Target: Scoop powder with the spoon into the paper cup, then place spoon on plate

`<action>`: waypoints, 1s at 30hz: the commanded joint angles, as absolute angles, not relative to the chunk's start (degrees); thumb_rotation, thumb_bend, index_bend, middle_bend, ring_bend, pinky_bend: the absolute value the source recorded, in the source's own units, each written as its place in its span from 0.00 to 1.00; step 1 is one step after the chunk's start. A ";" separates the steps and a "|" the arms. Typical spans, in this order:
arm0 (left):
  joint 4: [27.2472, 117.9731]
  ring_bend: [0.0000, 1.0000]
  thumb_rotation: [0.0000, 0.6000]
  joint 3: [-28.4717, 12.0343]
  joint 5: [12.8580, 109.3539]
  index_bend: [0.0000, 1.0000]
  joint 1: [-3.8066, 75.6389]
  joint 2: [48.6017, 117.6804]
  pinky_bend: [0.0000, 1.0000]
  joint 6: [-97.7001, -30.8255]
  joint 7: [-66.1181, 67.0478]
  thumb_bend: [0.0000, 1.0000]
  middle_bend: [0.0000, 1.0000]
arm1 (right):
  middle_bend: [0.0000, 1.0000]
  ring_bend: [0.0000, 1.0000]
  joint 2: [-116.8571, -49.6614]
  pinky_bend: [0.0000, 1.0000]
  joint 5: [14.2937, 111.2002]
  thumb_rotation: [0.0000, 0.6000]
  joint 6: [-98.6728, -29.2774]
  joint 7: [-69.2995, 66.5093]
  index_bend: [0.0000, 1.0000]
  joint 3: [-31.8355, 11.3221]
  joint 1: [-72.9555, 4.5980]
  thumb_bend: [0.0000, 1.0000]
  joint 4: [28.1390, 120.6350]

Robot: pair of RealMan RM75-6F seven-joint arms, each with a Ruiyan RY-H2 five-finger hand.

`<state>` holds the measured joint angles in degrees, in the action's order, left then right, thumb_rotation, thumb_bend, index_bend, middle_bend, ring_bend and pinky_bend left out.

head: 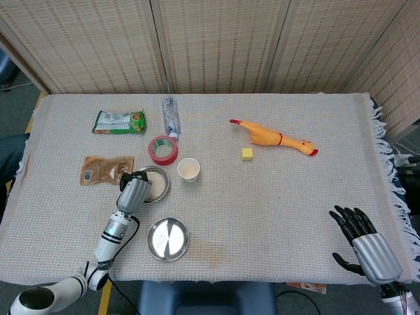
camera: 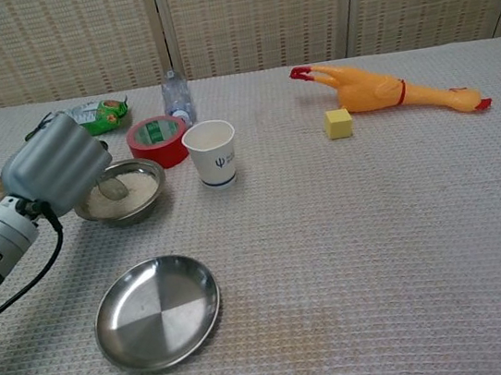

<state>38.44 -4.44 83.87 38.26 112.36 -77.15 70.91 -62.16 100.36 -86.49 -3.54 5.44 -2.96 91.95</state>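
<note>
A steel bowl of white powder (camera: 130,195) (head: 155,184) sits left of the white paper cup (camera: 212,153) (head: 188,169). My left hand (camera: 56,164) (head: 133,191) hovers at the bowl's left rim and holds a metal spoon (camera: 110,186), whose bowl dips into the powder. The handle is hidden inside the hand. An empty steel plate (camera: 159,310) (head: 168,239) lies in front of the bowl. My right hand (head: 365,246) hovers at the table's near right corner, fingers spread, holding nothing; the chest view does not show it.
A red tape roll (camera: 158,141), a plastic bottle (camera: 177,95) and a green snack packet (camera: 96,114) lie behind the bowl. A brown pouch (head: 102,169) lies left of it. A rubber chicken (camera: 387,94) and a yellow cube (camera: 339,123) sit at the right.
</note>
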 commanded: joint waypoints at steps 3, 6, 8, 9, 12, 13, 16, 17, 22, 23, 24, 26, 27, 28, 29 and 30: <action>38.85 1.00 1.00 -4.39 83.99 0.55 37.83 112.44 1.00 -76.79 70.28 0.40 1.00 | 0.00 0.00 -62.17 0.00 100.40 1.00 -86.65 -3.66 0.00 5.42 -2.92 0.15 91.92; 40.33 1.00 1.00 -4.41 83.97 0.55 37.68 111.82 1.00 -76.20 70.17 0.40 1.00 | 0.00 0.00 -62.20 0.00 100.36 1.00 -86.68 -3.73 0.00 5.40 -2.92 0.15 91.88; 42.39 1.00 1.00 -4.59 83.53 0.55 37.46 111.05 1.00 -75.40 70.31 0.40 1.00 | 0.00 0.00 -62.22 0.00 100.33 1.00 -86.64 -3.75 0.00 5.38 -2.95 0.15 91.84; 43.26 1.00 1.00 -4.51 83.61 0.55 37.43 110.62 1.00 -75.22 70.35 0.40 1.00 | 0.00 0.00 -62.22 0.00 100.32 1.00 -86.64 -3.79 0.00 5.37 -2.96 0.15 91.81; 46.23 1.00 1.00 -4.33 83.80 0.55 37.24 109.21 1.00 -74.79 69.96 0.40 1.00 | 0.00 0.00 -62.26 0.00 100.29 1.00 -86.69 -3.86 0.00 5.32 -2.97 0.15 91.76; 47.04 1.00 1.00 -4.37 83.72 0.55 37.16 108.86 1.00 -74.65 70.09 0.40 1.00 | 0.00 0.00 -62.26 0.00 100.31 1.00 -86.71 -3.89 0.00 5.33 -2.96 0.15 91.76; 50.01 1.00 1.00 -4.52 83.40 0.56 37.07 107.58 1.00 -73.78 70.09 0.40 1.00 | 0.00 0.00 -62.25 0.00 100.37 1.00 -86.86 -3.91 0.00 5.32 -2.93 0.15 91.75; 51.02 1.00 1.00 -4.61 83.29 0.56 37.15 107.02 1.00 -73.32 69.92 0.40 1.00 | 0.00 0.00 -62.24 0.00 100.36 1.00 -86.88 -3.96 0.00 5.33 -2.91 0.15 91.73; 55.32 1.00 1.00 -6.20 81.22 0.56 37.15 105.04 1.00 -71.58 68.78 0.40 1.00 | 0.00 0.00 -62.19 0.00 100.40 1.00 -87.05 -4.12 0.00 5.34 -2.85 0.15 91.68; 56.22 1.00 1.00 -6.54 80.69 0.56 37.11 104.66 1.00 -71.27 68.84 0.40 1.00 | 0.00 0.00 -62.20 0.00 100.40 1.00 -87.03 -4.11 0.00 5.33 -2.86 0.15 91.67; 57.39 1.00 1.00 -6.93 80.09 0.56 37.11 104.10 1.00 -70.88 68.92 0.40 1.00 | 0.00 0.00 -62.22 0.00 100.38 1.00 -86.97 -4.10 0.00 5.34 -2.89 0.15 91.65; 59.09 1.00 1.00 -7.49 79.14 0.56 37.10 103.21 1.00 -70.29 69.12 0.40 1.00 | 0.00 0.00 -62.24 0.00 100.37 1.00 -86.83 -4.09 0.00 5.35 -2.94 0.15 91.64; 60.07 1.00 1.00 -7.77 78.72 0.56 37.17 102.60 1.00 -69.97 69.25 0.40 1.00 | 0.00 0.00 -62.25 0.00 100.33 1.00 -86.74 -4.06 0.00 5.35 -2.98 0.15 91.64; 60.78 1.00 1.00 -7.94 78.40 0.56 37.24 102.12 1.00 -69.66 69.28 0.40 1.00 | 0.00 0.00 -62.26 0.00 100.29 1.00 -86.69 -4.04 0.00 5.33 -3.00 0.15 91.63; 61.78 1.00 1.00 -8.24 77.85 0.57 37.28 101.49 1.00 -69.21 69.01 0.40 1.00 | 0.00 0.00 -62.27 0.00 100.22 1.00 -86.62 -4.06 0.00 5.32 -3.02 0.15 91.62; 62.50 1.00 1.00 -8.49 77.40 0.57 37.31 101.04 1.00 -68.89 68.71 0.40 1.00 | 0.00 0.00 -62.26 0.00 100.16 1.00 -86.58 -4.09 0.00 5.31 -3.03 0.15 91.62</action>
<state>61.21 -7.84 78.37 37.22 102.07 -69.70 69.05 -62.26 100.15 -86.58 -4.08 5.31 -3.03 91.62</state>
